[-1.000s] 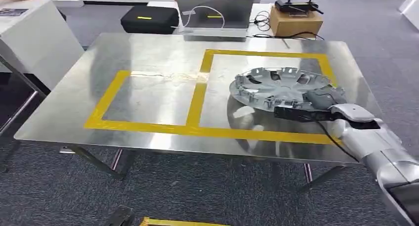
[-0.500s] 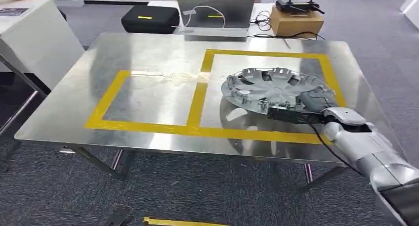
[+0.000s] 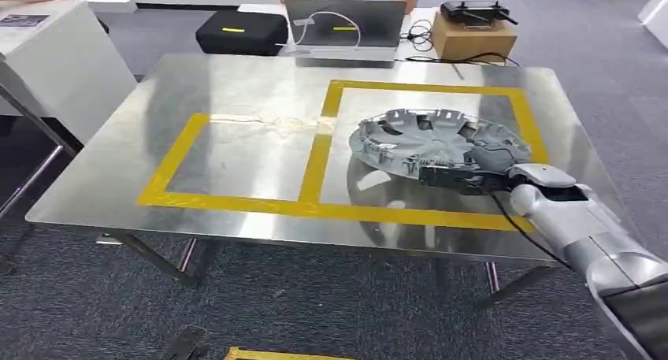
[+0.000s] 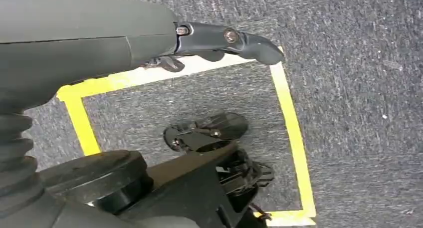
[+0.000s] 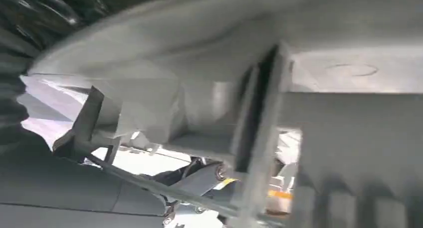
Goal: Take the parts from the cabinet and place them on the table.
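Hubcap (image 3: 432,139) rides tilted over the table's (image 3: 236,84) right half — gripped at its near rim by the right hand (image 3: 490,161) — left hand (image 4: 219,41) holds nothing.

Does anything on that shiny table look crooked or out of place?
The hubcap sits tilted inside the right yellow-taped square, one edge raised where the right hand grips its rim. It isn't lying flat on the table. Nothing looks spilled or broken.
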Available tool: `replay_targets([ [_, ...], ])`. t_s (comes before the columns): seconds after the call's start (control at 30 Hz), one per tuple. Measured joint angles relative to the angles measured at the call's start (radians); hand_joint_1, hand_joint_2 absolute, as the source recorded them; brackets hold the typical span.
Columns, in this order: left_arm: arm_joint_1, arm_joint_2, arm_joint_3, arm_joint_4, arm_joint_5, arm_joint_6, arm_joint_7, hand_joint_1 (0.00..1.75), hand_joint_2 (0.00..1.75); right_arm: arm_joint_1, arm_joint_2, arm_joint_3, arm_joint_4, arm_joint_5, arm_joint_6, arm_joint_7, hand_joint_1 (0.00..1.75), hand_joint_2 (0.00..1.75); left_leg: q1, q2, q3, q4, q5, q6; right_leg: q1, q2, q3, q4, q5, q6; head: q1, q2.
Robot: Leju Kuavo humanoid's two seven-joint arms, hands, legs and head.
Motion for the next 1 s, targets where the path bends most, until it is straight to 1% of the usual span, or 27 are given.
replay_targets([
  [0.13, 0.004, 0.0, 0.012, 0.0, 0.009, 0.0, -0.008, 0.0, 1.75, 0.026, -0.01, 0.0, -0.101, -0.064, 0.04, 0.03, 0.0, 0.0, 0.0, 0.0, 0.003, 0.0, -0.002, -0.001, 0.0, 0.0, 0.003, 0.0, -0.002, 0.0, 0.0, 0.0],
  [0.17, 0.005, 0.0, 0.014, 0.0, 0.009, 0.0, -0.011, 0.0, 1.75, 0.035, -0.015, 0.0, -0.121, -0.077, 0.064, 0.035, 0.0, 1.75, 0.0, 0.0, 0.004, 0.0, -0.002, -0.001, 0.0, 0.001, 0.004, 0.0, -0.002, 0.0, 0.0, 0.0],
  [0.2, 0.005, 0.0, 0.018, 0.0, 0.009, 0.0, -0.014, 0.0, 1.75, 0.051, -0.019, 0.001, -0.145, -0.096, 0.097, 0.036, 0.0, 1.75, 0.001, 0.0, 0.004, 0.0, -0.002, -0.001, 0.0, 0.001, 0.004, 0.0, -0.002, 0.0, 0.0, 0.0],
  [0.27, 0.007, 0.0, 0.027, 0.0, 0.008, 0.0, -0.019, 0.0, 1.75, 0.121, -0.032, 0.003, -0.189, -0.113, 0.083, 0.038, 0.0, 1.75, 0.0, -0.001, -0.001, 0.0, 0.0, 0.001, -0.001, -0.003, 0.0, 0.0, -0.001, 0.001, 0.0, 0.0],
  [0.3, 0.009, 0.0, 0.028, 0.0, 0.006, 0.002, -0.021, 0.0, 1.75, 0.145, -0.034, 0.003, -0.215, -0.116, 0.06, 0.043, 0.0, 1.75, -0.002, -0.002, -0.004, 0.001, 0.001, 0.001, -0.002, -0.004, -0.005, 0.0, 0.001, 0.002, 0.0, 0.0],
  [0.43, 0.011, 0.0, 0.03, 0.0, -0.003, 0.004, -0.033, 0.0, 1.75, 0.204, -0.045, -0.002, -0.281, -0.162, 0.037, 0.055, 0.0, 1.75, -0.002, -0.003, -0.015, 0.001, 0.005, 0.002, -0.001, -0.007, -0.014, 0.0, 0.002, 0.002, 0.0, 0.0],
  [0.63, 0.007, 0.0, 0.03, 0.0, -0.006, 0.001, -0.039, 0.0, 1.75, 0.224, -0.057, -0.004, -0.309, -0.184, 0.037, 0.055, 0.0, 1.75, -0.002, -0.003, -0.016, 0.001, 0.003, 0.003, -0.001, -0.006, -0.016, 0.0, 0.001, 0.002, 0.0, 0.0],
  [0.73, 0.006, 0.0, 0.03, 0.0, -0.012, -0.001, -0.053, 0.0, 1.75, 0.228, -0.06, -0.007, -0.313, -0.199, 0.035, 0.044, 0.0, 1.75, -0.002, -0.003, -0.017, 0.001, 0.003, 0.003, -0.001, -0.006, -0.016, 0.0, 0.001, 0.002, 0.0, 0.0],
  [0.8, 0.006, 0.0, 0.031, 0.0, -0.013, -0.002, -0.058, 0.0, 1.75, 0.244, -0.065, -0.008, -0.324, -0.19, 0.001, 0.038, 0.0, 1.75, -0.002, -0.003, -0.017, 0.001, 0.003, 0.003, -0.001, -0.007, -0.016, 0.0, 0.001, 0.002, 0.0, 0.0],
  [0.87, 0.008, 0.0, 0.035, 0.0, -0.012, 0.0, -0.066, 0.0, 1.75, 0.279, -0.071, -0.009, -0.361, -0.156, -0.055, 0.045, 0.0, 1.75, -0.002, -0.003, -0.018, 0.001, 0.003, 0.003, -0.001, -0.008, -0.017, 0.0, 0.001, 0.002, 0.0, 0.0],
  [0.97, 0.013, 0.0, 0.049, 0.0, -0.002, 0.008, -0.081, 0.0, 1.75, 0.361, -0.096, -0.02, -0.479, -0.068, -0.146, 0.072, 0.0, 1.75, -0.002, -0.006, -0.021, 0.001, 0.003, 0.003, -0.001, -0.01, -0.019, 0.0, 0.001, 0.002, 0.0, 0.0],
  [1.0, 0.016, 0.0, 0.055, 0.0, 0.0, 0.014, -0.088, 0.0, 1.75, 0.398, -0.109, -0.031, -0.539, -0.026, -0.182, 0.082, 0.0, 1.75, -0.002, -0.007, -0.022, 0.001, 0.003, 0.003, -0.001, -0.01, -0.02, 0.0, 0.001, 0.002, 0.0, 0.0],
])
